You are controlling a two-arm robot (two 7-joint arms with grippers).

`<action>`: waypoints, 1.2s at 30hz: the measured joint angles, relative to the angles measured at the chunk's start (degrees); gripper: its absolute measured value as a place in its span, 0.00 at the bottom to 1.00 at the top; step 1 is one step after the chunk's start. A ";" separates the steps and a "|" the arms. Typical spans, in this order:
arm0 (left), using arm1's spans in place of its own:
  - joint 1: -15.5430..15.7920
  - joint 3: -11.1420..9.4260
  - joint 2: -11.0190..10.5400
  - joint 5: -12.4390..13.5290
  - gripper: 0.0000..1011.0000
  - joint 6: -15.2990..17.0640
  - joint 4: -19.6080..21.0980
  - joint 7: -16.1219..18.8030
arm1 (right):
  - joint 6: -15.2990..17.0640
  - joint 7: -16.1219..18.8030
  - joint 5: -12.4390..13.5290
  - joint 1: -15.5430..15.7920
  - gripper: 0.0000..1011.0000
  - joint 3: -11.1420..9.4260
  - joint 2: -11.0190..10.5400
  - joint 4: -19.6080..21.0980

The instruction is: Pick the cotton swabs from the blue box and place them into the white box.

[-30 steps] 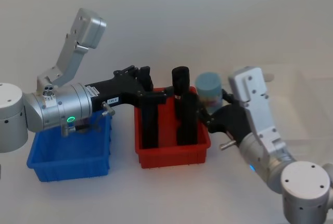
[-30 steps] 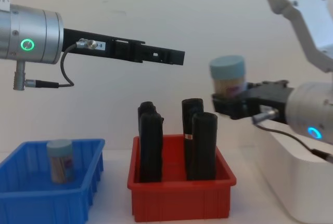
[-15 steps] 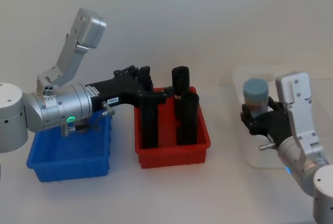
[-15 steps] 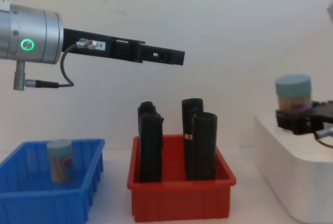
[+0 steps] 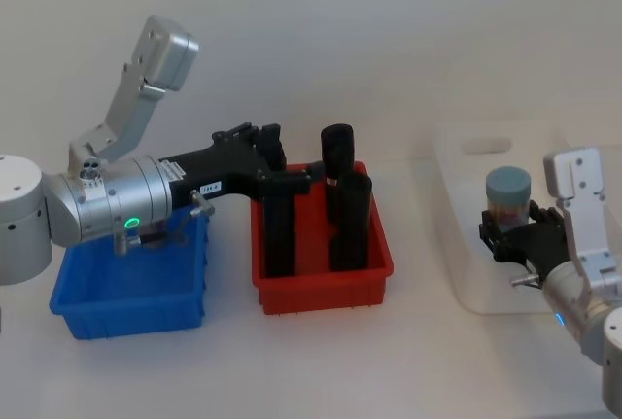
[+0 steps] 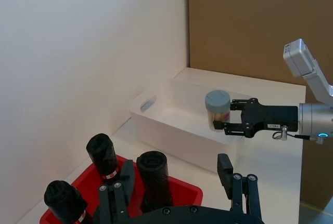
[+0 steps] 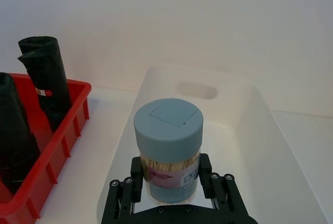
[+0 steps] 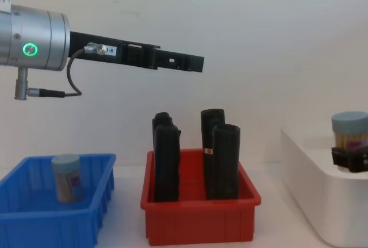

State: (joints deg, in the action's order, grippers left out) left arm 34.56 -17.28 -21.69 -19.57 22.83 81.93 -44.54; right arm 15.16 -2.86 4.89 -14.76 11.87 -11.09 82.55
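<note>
- The cotton swabs, clamped in the right gripper, are now carried right and lowered over the white box; release is due.
- The left gripper is held spread, empty, above the red bin.

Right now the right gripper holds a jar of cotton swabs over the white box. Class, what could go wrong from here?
1. The right gripper grips the jar upright above the white box floor; released this high, it may topple.
2. The open left gripper hangs over tall black rolls in the red bin; swinging to the blue box's remaining jar could knock them.
</note>
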 joint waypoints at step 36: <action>0.00 0.00 0.00 0.00 0.99 0.00 0.00 0.00 | -8.22 0.44 0.47 1.38 0.99 -1.80 -0.95 -0.11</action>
State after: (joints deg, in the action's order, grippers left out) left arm 34.56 -17.28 -21.69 -19.57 22.83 81.93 -44.53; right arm 6.94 -2.42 5.36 -13.38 10.06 -12.04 82.44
